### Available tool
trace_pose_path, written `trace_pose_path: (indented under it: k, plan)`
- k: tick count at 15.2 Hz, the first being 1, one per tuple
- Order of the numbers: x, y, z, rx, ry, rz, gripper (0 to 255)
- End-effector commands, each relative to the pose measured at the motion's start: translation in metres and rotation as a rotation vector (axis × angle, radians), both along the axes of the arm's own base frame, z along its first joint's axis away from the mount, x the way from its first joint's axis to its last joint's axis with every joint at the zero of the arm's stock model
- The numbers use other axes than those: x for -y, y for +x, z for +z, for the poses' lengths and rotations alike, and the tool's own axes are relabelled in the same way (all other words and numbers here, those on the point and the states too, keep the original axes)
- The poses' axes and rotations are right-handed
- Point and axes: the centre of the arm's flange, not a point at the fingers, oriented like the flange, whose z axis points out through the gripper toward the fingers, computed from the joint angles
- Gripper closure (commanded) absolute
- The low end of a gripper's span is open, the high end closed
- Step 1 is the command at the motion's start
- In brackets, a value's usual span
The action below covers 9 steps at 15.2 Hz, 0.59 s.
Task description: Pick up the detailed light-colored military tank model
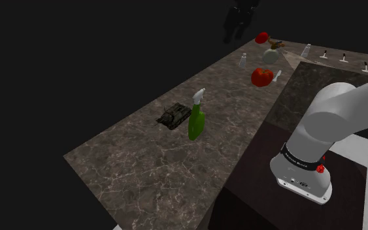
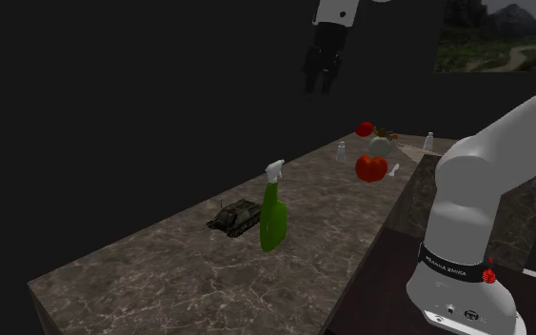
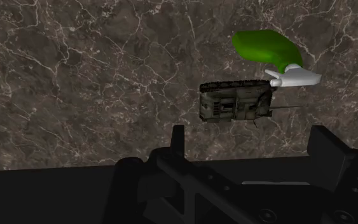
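Observation:
The tank model (image 1: 174, 115) (image 2: 235, 216) looks dull olive-grey and stands on the marbled brown counter (image 1: 143, 163), close beside a green spray bottle (image 1: 196, 121) (image 2: 273, 219) with a white nozzle. My black gripper (image 1: 238, 23) (image 2: 321, 67) hangs high above the counter, well clear of both. In the wrist view the tank (image 3: 234, 102) lies far below, just beyond the open gripper (image 3: 254, 143), with the bottle (image 3: 263, 46) touching or nearly touching its far side. Nothing is between the fingers.
At the counter's far end stand a red pepper-like object (image 1: 261, 77), another red item (image 1: 262, 37), a pale round object (image 1: 270, 56) and small white shakers (image 1: 244, 61). The counter's near edge drops into darkness. The dark stand (image 1: 267, 196) is at the lower right.

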Motion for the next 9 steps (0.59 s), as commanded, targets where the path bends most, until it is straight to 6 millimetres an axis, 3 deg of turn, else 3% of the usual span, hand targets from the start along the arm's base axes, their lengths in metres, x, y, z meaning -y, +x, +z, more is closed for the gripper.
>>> trace_pose_path:
  k: [1, 9]
  plan:
    - [0.0, 0.0, 0.0, 0.0, 0.0, 0.0, 0]
    - [-0.041, 0.09, -0.063, -0.1, -0.029, 0.083, 0]
